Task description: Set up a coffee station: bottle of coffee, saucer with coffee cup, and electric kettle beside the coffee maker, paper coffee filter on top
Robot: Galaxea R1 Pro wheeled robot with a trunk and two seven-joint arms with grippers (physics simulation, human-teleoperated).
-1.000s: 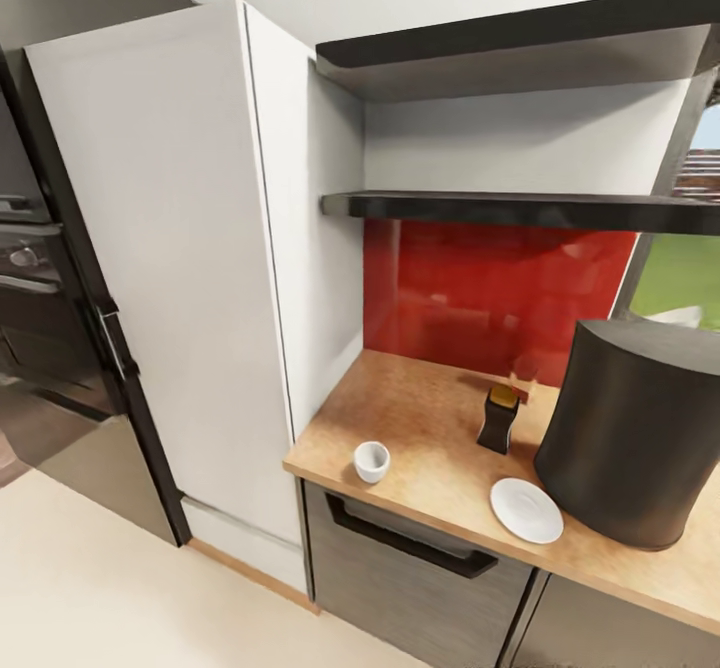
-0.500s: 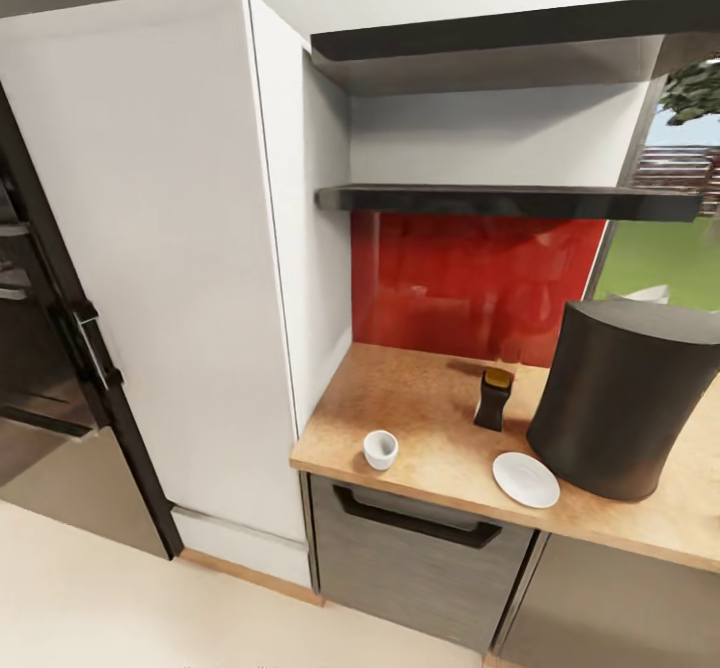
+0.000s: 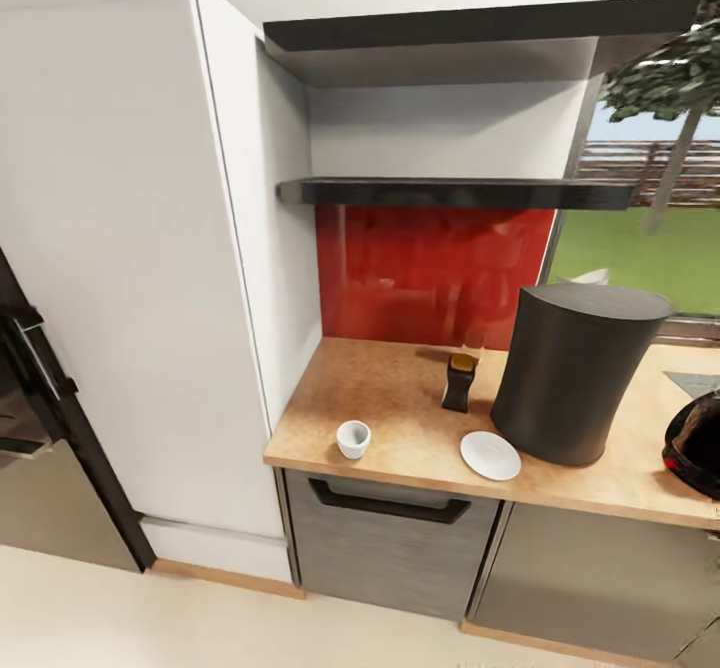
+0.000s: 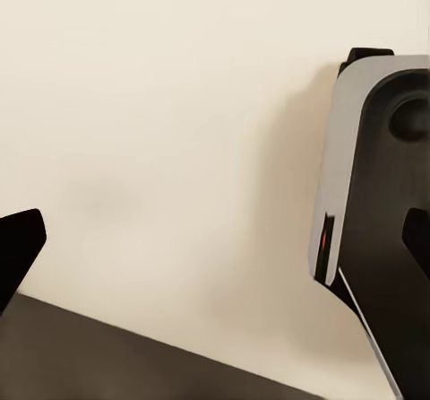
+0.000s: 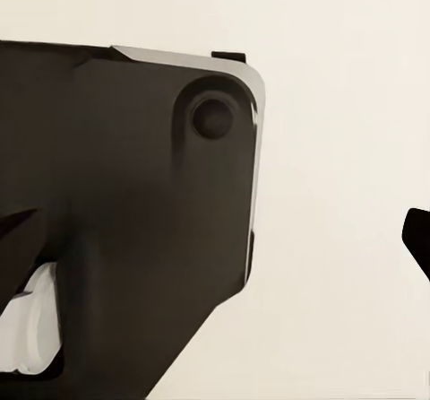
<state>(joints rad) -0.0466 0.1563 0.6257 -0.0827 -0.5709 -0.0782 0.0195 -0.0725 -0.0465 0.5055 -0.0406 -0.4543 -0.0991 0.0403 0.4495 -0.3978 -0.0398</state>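
On the wooden countertop (image 3: 400,398) a large dark cylindrical coffee maker (image 3: 570,378) stands at the right. A small dark bottle of coffee (image 3: 459,382) with a yellow top stands just left of it, near the red backsplash. A white saucer (image 3: 490,455) lies bare at the front edge, touching nothing. The white coffee cup (image 3: 352,438) stands apart, further left by the front edge. My left gripper (image 4: 215,247) and right gripper (image 5: 215,230) are both open, hanging over cream floor with nothing between the fingers.
Two dark shelves (image 3: 450,191) hang above the counter. A tall white cabinet (image 3: 130,248) stands left, with a dark oven (image 3: 25,398) beyond. A drawer with a black handle (image 3: 385,500) sits below. A rounded black and red object (image 3: 695,443) is cut off at the right edge.
The whole head view has swung to the right, so the camera moved. The black and red object has come into view. Things on the counter keep their places.
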